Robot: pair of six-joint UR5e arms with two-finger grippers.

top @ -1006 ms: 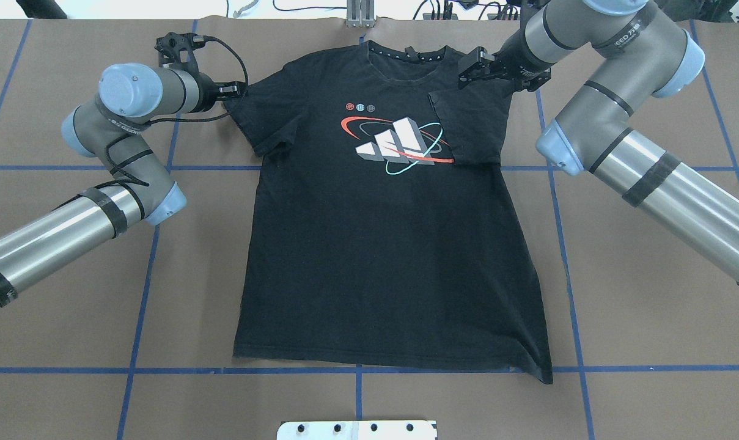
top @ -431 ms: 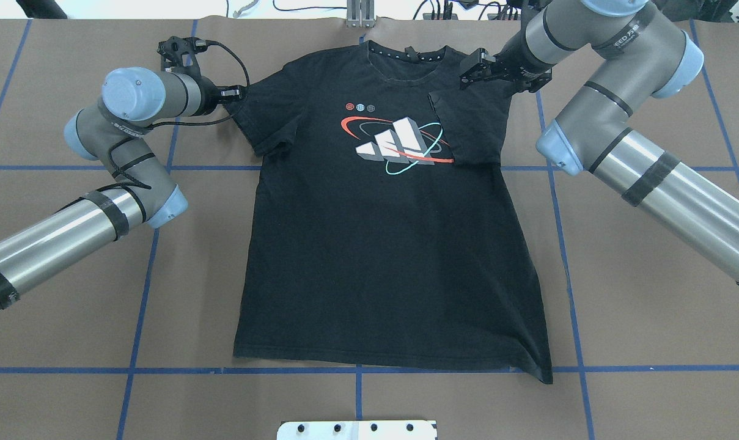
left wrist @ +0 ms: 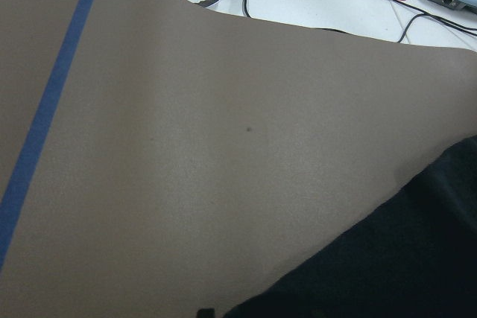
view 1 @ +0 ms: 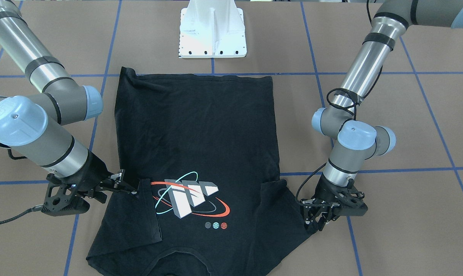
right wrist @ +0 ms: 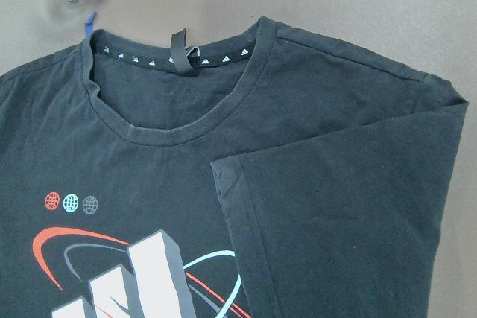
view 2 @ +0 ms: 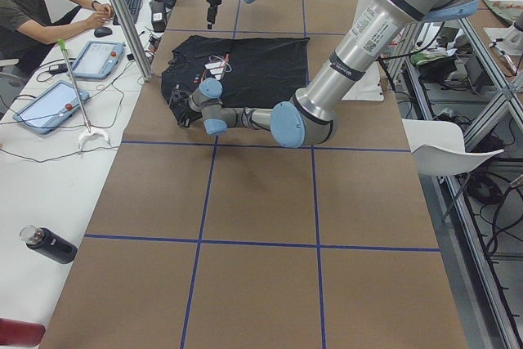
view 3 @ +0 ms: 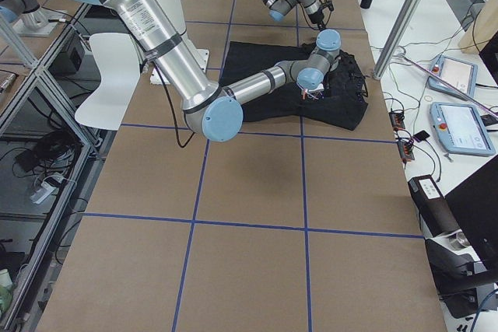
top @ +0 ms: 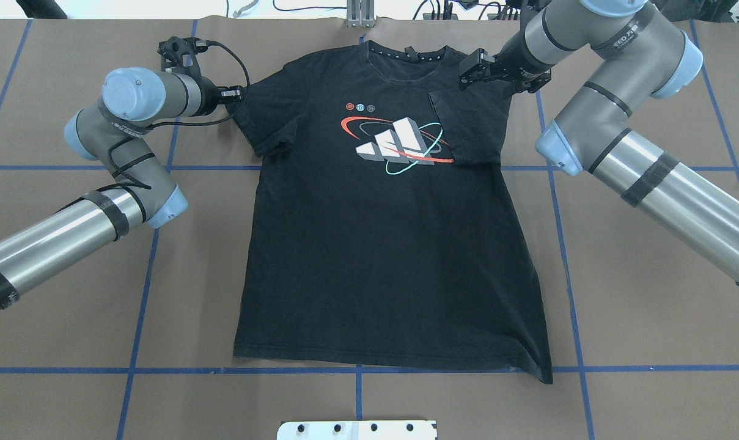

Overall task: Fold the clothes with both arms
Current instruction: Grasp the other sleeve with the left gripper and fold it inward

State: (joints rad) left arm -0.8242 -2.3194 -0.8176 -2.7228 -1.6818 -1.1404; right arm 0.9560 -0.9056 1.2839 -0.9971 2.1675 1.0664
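As the T-shirt (top: 381, 256) lies flat, the left claw (top: 239, 93) meets its sleeve (top: 265, 119).

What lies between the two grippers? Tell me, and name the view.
Only the T-shirt: its upper chest, just under the collar, spans the stretch from the left gripper to the right gripper. The overhead view shows it.
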